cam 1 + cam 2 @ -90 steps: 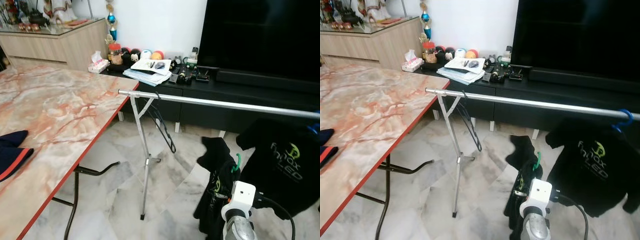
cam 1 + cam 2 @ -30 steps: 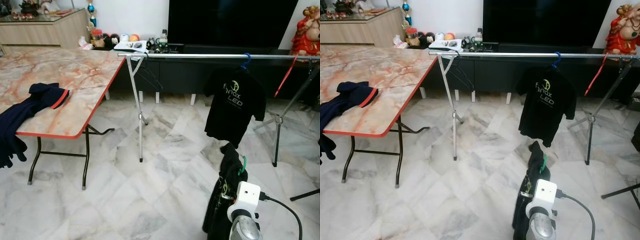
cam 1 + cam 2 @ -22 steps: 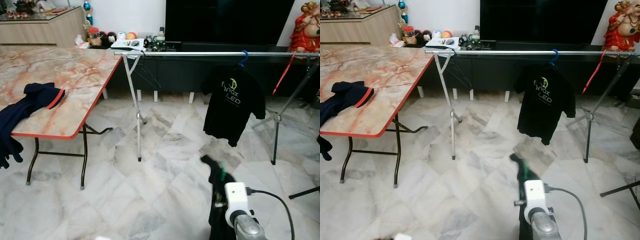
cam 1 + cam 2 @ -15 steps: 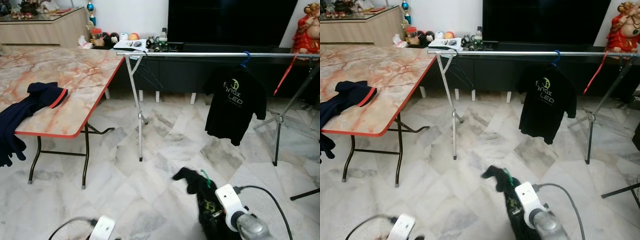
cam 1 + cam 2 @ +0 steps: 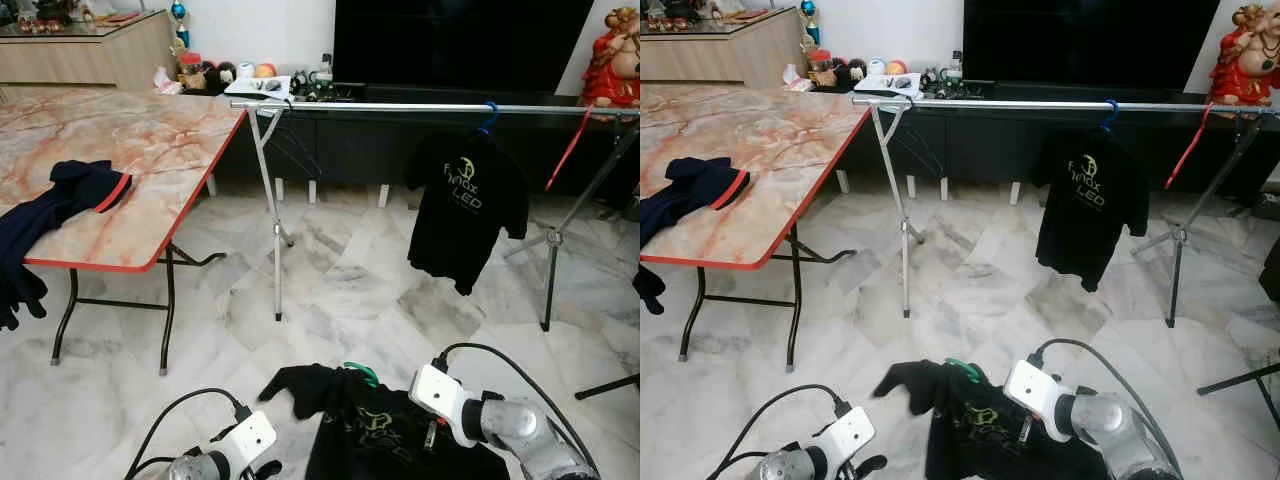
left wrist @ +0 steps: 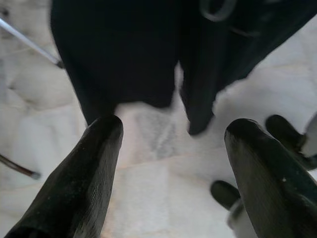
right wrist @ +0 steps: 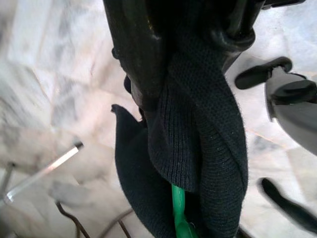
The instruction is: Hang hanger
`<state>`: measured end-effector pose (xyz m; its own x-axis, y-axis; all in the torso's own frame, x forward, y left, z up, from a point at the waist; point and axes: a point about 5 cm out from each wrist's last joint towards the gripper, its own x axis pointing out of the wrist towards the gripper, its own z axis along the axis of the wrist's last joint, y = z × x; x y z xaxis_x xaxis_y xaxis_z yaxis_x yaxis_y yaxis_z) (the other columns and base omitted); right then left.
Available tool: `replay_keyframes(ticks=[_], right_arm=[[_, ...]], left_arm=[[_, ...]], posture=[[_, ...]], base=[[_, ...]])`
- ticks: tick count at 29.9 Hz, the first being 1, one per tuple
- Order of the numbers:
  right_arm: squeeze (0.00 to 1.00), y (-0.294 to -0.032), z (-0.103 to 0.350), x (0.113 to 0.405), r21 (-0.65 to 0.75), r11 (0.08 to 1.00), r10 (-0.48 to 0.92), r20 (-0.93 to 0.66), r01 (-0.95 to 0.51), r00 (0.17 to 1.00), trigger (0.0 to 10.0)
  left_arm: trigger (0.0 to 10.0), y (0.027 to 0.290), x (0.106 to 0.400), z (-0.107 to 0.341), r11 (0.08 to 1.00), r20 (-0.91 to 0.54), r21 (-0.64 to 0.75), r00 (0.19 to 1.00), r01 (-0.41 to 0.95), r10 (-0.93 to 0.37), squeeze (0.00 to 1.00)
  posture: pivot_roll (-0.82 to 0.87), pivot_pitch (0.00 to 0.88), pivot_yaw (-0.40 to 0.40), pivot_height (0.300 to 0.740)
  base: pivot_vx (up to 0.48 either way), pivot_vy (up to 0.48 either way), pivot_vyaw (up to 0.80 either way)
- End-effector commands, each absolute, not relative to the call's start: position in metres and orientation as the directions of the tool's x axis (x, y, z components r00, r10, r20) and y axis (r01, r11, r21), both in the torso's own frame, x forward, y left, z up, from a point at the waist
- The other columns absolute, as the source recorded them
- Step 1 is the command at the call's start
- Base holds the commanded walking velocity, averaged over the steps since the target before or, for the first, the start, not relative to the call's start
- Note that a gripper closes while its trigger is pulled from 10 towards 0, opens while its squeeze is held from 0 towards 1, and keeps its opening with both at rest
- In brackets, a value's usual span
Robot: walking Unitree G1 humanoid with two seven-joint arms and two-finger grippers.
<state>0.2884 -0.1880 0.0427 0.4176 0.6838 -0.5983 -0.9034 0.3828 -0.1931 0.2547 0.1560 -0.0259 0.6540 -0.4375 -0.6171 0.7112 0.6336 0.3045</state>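
Black shirt [image 5: 400,440] on green hanger [image 7: 179,213] clamped in right hand [image 7: 190,64], below rail [image 5: 420,106]; left hand [image 6: 173,148] wide apart.

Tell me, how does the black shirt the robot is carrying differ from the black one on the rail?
The carried shirt sits low near the floor, bunched, on a green hanger, clamped in the right gripper. The hung shirt hangs flat from the rail on a blue hanger, untouched. Both are black with a yellow-green print.
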Motion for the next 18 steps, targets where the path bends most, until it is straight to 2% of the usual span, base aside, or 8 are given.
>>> replay_keyframes(ticks=[1, 6, 18], right_arm=[[0.0, -0.184, 0.061, 0.294, -0.215, 0.326, 0.739, -0.549, -0.92, 0.39, 10.0], [0.0, -0.187, 0.069, 0.291, -0.233, 0.236, 0.747, -0.578, -0.943, 0.33, 10.0], [0.0, -0.177, 0.086, 0.283, -0.224, 0.131, 0.802, -0.548, -0.966, 0.236, 10.0]], left_arm=[[10.0, 0.163, 0.259, -0.023, 0.637, -0.624, 0.315, 0.659, 0.704, -0.42, 0.0], [10.0, 0.164, 0.268, -0.016, 0.641, -0.605, 0.331, 0.677, 0.692, -0.419, 0.0], [10.0, 0.155, 0.282, -0.005, 0.626, -0.581, 0.361, 0.692, 0.691, -0.429, 0.0]], posture=[[0.12, 0.009, -0.016, 0.74], [0.12, 0.013, -0.02, 0.74], [0.1, 0.015, -0.022, 0.74]], base=[[0.0, 0.0, 0.0], [0.0, 0.0, 0.0], [0.0, 0.0, 0.0]])
